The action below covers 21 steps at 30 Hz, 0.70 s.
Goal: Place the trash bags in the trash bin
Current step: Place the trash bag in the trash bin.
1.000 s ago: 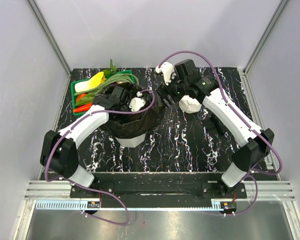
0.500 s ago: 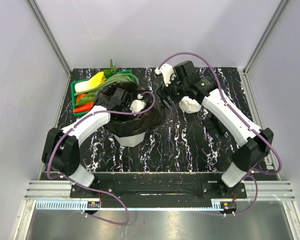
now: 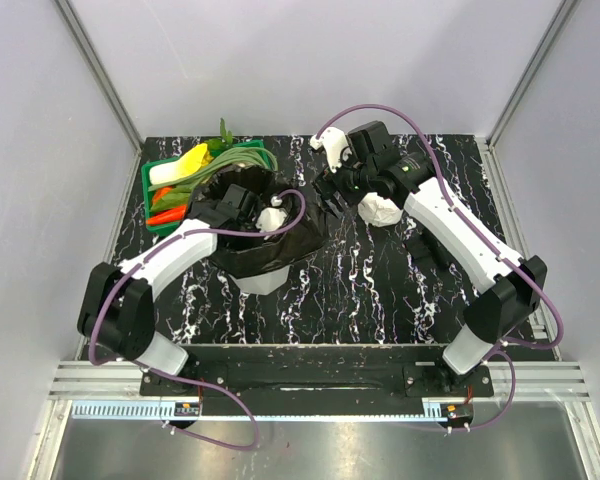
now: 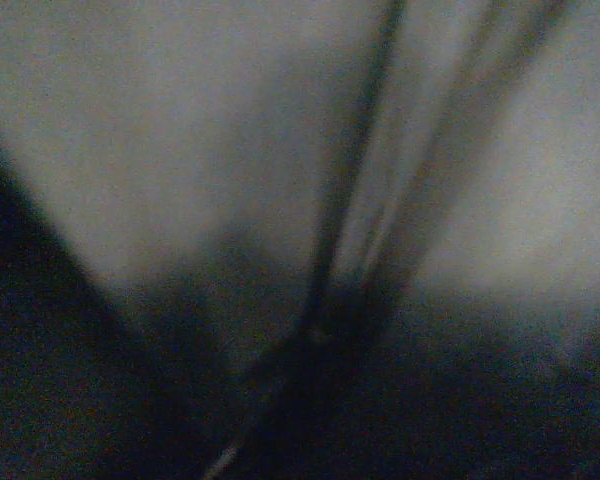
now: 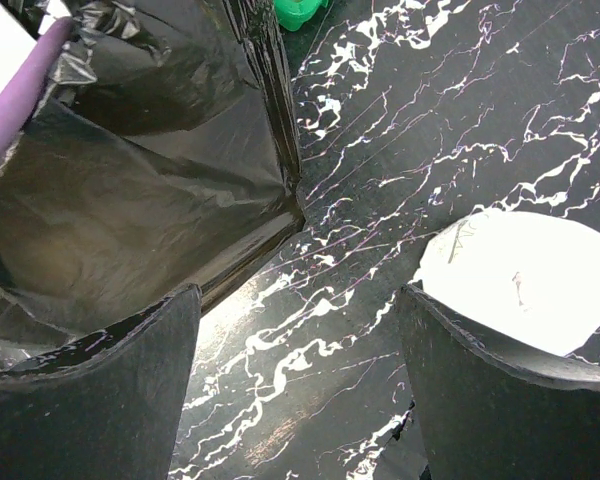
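Observation:
The white trash bin [image 3: 263,284] stands left of the table's centre, only its base showing. The black trash bag [image 3: 290,245] lines it and hangs over its rim; it fills the left of the right wrist view [image 5: 130,200]. My left gripper [image 3: 248,205] reaches down into the bag's mouth. Its wrist view shows only dark, blurred film [image 4: 310,250], so its jaws are hidden. My right gripper [image 3: 334,203] hovers just right of the bag with its jaws wide open and empty [image 5: 300,400] over bare table.
A green basket [image 3: 156,172] of toy vegetables sits behind and left of the bin. A white rounded roll of plastic [image 3: 380,210] lies right of my right gripper, also in the right wrist view [image 5: 525,275]. The table is black marble.
My left gripper has pushed a little further into the bag's mouth, and the bag's rim has shifted. My right gripper has stayed still near the bag's edge.

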Each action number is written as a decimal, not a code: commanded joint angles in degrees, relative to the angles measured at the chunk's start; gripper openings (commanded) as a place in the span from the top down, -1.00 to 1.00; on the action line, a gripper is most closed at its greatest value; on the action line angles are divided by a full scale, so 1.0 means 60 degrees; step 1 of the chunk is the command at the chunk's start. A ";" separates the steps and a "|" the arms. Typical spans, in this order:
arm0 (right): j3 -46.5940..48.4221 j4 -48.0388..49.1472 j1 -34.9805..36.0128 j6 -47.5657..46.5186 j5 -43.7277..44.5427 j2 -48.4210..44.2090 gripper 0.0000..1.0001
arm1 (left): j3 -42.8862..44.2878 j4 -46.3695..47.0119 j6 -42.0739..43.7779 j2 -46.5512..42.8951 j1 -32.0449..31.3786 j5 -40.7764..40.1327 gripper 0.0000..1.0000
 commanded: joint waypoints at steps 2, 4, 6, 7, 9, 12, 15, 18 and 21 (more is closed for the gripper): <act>0.0067 0.0265 -0.0060 -0.0066 -0.0124 -0.0168 -0.68 | -0.0193 -0.0397 0.0074 -0.0515 -0.0007 -0.0177 -0.98; 0.0067 0.0279 -0.0060 -0.0022 -0.0183 -0.0138 -0.68 | -0.0222 -0.0485 0.0103 -0.0500 -0.0007 -0.0148 -0.98; 0.0082 0.0279 -0.0075 -0.0037 -0.0168 -0.0123 -0.68 | -0.0266 -0.0529 0.0088 -0.0442 -0.0007 -0.0118 -0.98; 0.0082 0.0279 -0.0060 -0.0022 -0.0154 -0.0123 -0.68 | -0.0281 -0.0558 0.0132 -0.0398 -0.0007 -0.0118 -0.98; 0.0082 0.0279 -0.0075 -0.0037 -0.0139 -0.0123 -0.68 | -0.0281 -0.0617 0.0161 -0.0311 -0.0007 -0.0147 -0.98; 0.0068 0.0279 -0.0075 -0.0037 -0.0124 -0.0123 -0.68 | -0.0237 -0.0691 0.0191 -0.0091 0.0008 -0.0177 -0.98; 0.0038 0.0279 -0.0075 -0.0037 -0.0124 -0.0123 -0.68 | -0.0266 -0.0720 0.0249 0.0114 -0.0007 -0.0118 -0.98; -0.0020 0.0294 -0.0060 -0.0051 -0.0080 -0.0138 -0.68 | -0.0310 -0.0720 0.0264 0.0290 -0.0007 -0.0118 -0.98; -0.0064 0.0309 -0.0075 -0.0051 -0.0080 -0.0138 -0.68 | -0.0339 -0.0720 0.0264 0.0393 -0.0007 -0.0060 -0.98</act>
